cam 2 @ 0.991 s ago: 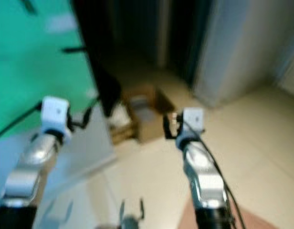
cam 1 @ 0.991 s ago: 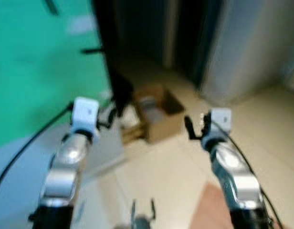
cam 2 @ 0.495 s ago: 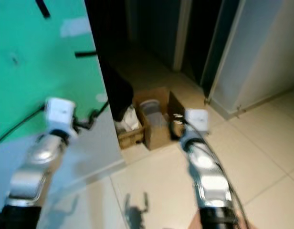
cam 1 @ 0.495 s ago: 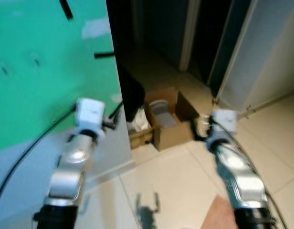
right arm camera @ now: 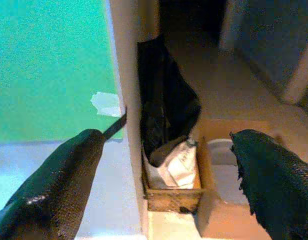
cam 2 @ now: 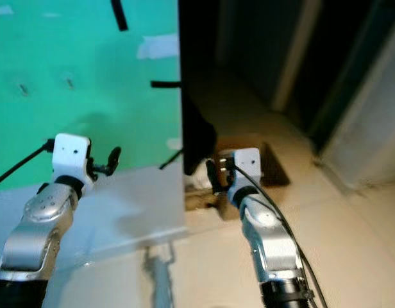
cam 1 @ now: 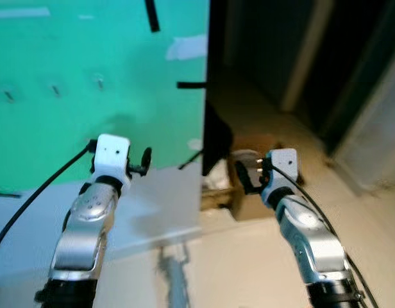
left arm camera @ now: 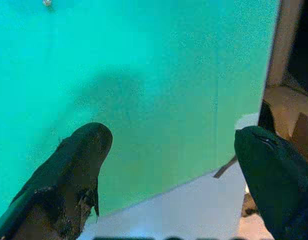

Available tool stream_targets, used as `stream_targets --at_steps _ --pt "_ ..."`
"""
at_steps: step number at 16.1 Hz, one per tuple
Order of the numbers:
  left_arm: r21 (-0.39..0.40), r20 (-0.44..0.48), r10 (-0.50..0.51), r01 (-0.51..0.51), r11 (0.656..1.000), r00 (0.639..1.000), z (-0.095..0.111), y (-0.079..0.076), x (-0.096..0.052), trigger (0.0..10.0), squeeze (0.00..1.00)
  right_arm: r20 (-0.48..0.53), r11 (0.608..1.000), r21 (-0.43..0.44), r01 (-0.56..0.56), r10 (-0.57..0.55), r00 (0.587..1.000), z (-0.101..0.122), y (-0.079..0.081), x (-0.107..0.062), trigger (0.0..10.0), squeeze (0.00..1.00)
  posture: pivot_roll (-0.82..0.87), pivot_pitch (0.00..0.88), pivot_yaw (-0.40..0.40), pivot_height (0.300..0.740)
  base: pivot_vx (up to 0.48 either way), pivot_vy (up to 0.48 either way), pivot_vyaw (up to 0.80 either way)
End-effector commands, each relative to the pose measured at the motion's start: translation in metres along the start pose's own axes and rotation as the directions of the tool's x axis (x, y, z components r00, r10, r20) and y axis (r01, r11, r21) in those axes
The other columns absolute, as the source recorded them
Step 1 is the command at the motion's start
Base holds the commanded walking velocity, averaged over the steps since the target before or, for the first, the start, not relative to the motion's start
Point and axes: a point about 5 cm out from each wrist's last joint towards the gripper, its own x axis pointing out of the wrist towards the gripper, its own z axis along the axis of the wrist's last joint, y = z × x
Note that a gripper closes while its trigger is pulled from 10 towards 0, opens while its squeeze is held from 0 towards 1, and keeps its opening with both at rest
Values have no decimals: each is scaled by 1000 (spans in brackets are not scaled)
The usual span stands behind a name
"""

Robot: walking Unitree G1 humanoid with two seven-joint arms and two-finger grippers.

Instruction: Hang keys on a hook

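Small metal hooks [cam 1: 98, 80] stick out of the green wall [cam 1: 69, 58] in a row, up and to the left of my arms; one hook [left arm camera: 46, 2] also sits at the edge of the left wrist view. No keys can be seen. My left gripper [cam 1: 143, 162] is raised before the lower edge of the wall's green part, open, with nothing between its fingers [left arm camera: 79, 160]. My right gripper [cam 1: 243, 176] is held up near the wall's corner, open and empty, with its fingers [right arm camera: 64, 180] wide apart.
The green wall ends at a corner [cam 1: 206, 96]; beyond it lies a dark corridor. On the floor behind the corner are a black bag [right arm camera: 164, 100], a wooden crate [right arm camera: 171, 197] with a white bag, and a cardboard box [right arm camera: 234, 165]. Black tape strips [cam 1: 151, 14] mark the wall.
The whole picture has shifted: the camera has turned left toward the green wall, bringing the hooks into view. Both arms keep about the same raised pose.
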Motion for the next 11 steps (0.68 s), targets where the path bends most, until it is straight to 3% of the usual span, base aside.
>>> stream_targets --at_steps 1,5,11 --pt "22 9 24 -24 999 1000 3 7 -1 10000 408 29 1000 14 -17 16 999 8 3 1 10000 1000 6 0 7 740 371 0 800" --pt "31 7 20 -20 999 1000 3 8 -2 10000 404 25 998 29 -55 55 998 6 6 0 10000 1000 6 0 15 740 378 0 800" --pt "43 -10 -11 11 999 1000 -1 7 -13 10000 400 -8 950 -29 -312 312 950 -3 6 -23 10000 1000 1 0 27 740 381 0 800"
